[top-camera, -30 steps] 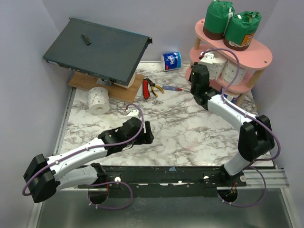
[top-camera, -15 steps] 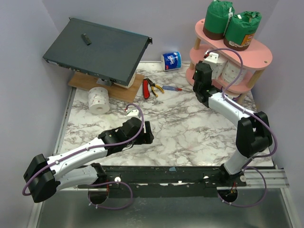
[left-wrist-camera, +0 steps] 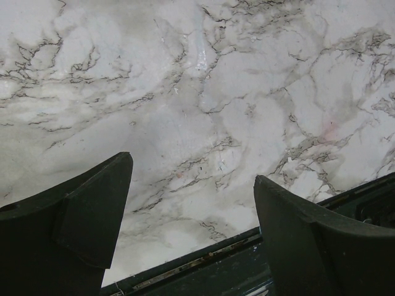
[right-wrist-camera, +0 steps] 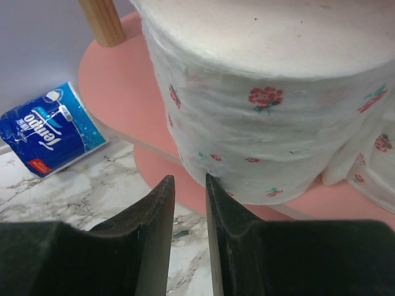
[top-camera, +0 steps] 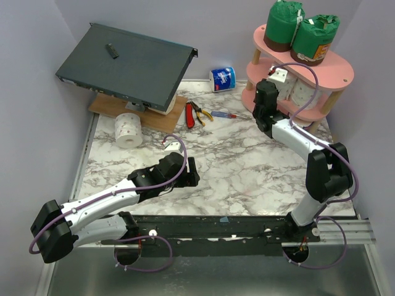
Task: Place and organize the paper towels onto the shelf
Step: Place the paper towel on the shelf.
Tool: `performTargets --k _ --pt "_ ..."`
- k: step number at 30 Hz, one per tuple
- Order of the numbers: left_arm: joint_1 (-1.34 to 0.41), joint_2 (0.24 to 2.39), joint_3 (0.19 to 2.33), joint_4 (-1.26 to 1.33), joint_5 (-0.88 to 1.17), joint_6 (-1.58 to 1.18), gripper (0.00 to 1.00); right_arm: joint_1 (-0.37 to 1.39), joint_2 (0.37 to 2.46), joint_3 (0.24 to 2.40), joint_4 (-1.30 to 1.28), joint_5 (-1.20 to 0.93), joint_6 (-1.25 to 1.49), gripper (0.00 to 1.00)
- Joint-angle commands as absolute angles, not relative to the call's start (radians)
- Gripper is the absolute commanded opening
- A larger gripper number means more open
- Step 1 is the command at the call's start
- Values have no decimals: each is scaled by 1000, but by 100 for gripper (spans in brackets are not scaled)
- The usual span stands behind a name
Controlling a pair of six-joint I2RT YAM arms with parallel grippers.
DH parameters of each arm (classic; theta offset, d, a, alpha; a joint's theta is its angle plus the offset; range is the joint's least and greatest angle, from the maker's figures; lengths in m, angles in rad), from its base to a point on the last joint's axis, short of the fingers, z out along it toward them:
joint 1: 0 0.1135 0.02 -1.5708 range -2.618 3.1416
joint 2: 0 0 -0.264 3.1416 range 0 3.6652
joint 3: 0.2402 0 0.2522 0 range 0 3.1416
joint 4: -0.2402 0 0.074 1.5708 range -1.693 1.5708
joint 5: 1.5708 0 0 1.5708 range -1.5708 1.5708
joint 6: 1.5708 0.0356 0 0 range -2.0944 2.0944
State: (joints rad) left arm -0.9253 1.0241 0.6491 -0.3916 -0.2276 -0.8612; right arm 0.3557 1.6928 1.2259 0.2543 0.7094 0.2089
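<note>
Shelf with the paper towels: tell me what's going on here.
The right gripper, fingers nearly together and empty, sits at the middle tier of the shelf, beside a flowered white roll standing there. Two green rolls stand on the top tier. A blue-and-white roll and a second white roll wait on the table, not yet shelved. The left gripper hangs open over the marble, holding nothing.

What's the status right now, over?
Left gripper open, empty, above table. Right gripper shut, empty, beside flowered white roll on shelf. Blue roll, second white roll loose on table. Pliers nearby, not blocking.
</note>
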Motion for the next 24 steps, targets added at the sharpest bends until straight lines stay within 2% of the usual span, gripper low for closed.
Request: performTargets --k 1,24 --pt "-933 1025 652 -382 -249 -853 85 338 1717 1262 284 760 199 31" --pt "-931 1044 656 -374 -250 -840 85 298 1770 1288 310 802 175 38"
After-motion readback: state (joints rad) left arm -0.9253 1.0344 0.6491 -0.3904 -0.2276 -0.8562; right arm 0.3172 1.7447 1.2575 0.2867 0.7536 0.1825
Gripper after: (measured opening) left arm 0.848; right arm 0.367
